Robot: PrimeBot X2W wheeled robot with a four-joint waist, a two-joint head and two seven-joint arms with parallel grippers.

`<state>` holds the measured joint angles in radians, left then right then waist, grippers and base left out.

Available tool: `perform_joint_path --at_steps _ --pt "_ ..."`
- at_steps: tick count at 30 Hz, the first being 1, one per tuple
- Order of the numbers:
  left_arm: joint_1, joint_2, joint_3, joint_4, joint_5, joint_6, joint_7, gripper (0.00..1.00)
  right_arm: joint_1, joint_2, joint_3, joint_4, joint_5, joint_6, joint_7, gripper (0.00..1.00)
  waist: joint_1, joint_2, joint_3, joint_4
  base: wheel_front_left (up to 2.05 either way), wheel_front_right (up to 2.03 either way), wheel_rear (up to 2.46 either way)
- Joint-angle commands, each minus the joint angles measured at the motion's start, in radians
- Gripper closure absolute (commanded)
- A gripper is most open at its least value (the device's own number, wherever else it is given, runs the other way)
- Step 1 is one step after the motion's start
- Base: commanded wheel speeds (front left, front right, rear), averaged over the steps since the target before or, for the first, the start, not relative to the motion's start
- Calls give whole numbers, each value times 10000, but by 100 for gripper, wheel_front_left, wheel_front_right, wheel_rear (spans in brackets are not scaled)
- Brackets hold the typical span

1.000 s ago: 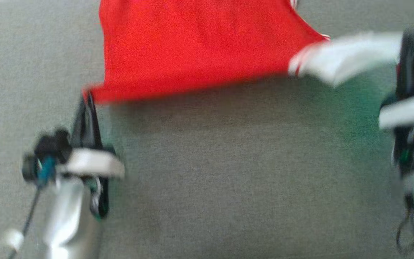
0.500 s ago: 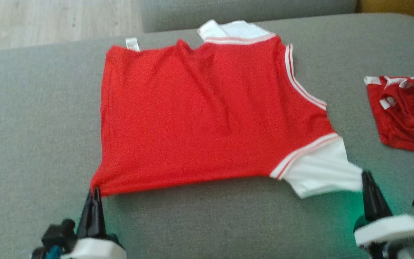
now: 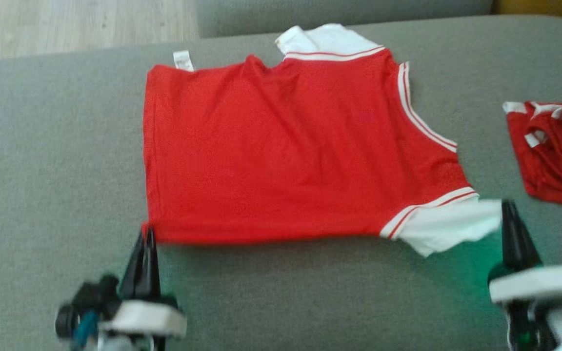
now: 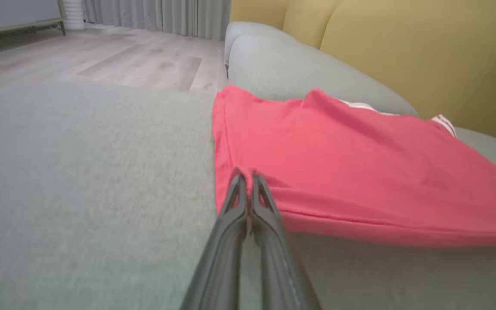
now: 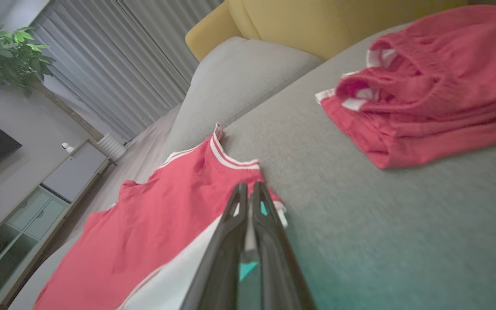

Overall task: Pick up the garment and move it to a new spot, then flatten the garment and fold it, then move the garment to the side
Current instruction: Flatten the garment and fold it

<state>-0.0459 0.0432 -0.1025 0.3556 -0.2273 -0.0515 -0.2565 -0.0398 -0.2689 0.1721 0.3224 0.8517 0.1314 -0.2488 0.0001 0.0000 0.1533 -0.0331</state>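
A red shirt (image 3: 281, 151) with white sleeves is seen spread on the grey sofa seat (image 3: 56, 161), its hem toward the robot's left and its collar toward the robot's right. The left gripper (image 3: 147, 236) is clenched on the near hem corner; in the left wrist view the cloth is seen bunched up between the closed fingertips. The right gripper (image 3: 507, 204) is closed at the end of the near white sleeve (image 3: 447, 224). The sleeve appears to be pinched there, though blur makes this hard to confirm. Compared with half a second earlier, the hem corner is no longer drawn out to a point toward the lower left, and the near edge of the shirt is seen lying straighter. The sleeve, stretched downward before, is now held closer to the body of the shirt. Both grippers are found slightly farther forward, and both were clenched throughout. A second earlier the head view was closer and blurred, a shift put down to the camera. A second red garment (image 3: 554, 151) lies crumpled on the seat to the right, well apart from the shirt.
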Motion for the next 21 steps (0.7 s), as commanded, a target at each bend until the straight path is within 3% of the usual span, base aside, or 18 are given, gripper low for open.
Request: perform_joint_path --at_steps 1,10,19,21 --pt "-638 71 237 -269 55 66 -53 100 -643 -288 122 -220 -78 -7 -47 100 -1 0 252 87 0 0 0" --pt "-2642 71 -25 835 134 428 -53 100 -3208 58 109 1218 -577 -7 292 100 -1 0 1180 322 0 0 0" --pt "-4140 70 114 1993 477 378 -53 100 -5322 450 319 2996 -1452 -7 173 100 -1 0 1616 433 0 0 0" --pt "-4315 70 135 2126 560 416 -53 100 -5630 564 234 3274 -1608 -7 53 0 -1 0 1621 450 0 0 0"
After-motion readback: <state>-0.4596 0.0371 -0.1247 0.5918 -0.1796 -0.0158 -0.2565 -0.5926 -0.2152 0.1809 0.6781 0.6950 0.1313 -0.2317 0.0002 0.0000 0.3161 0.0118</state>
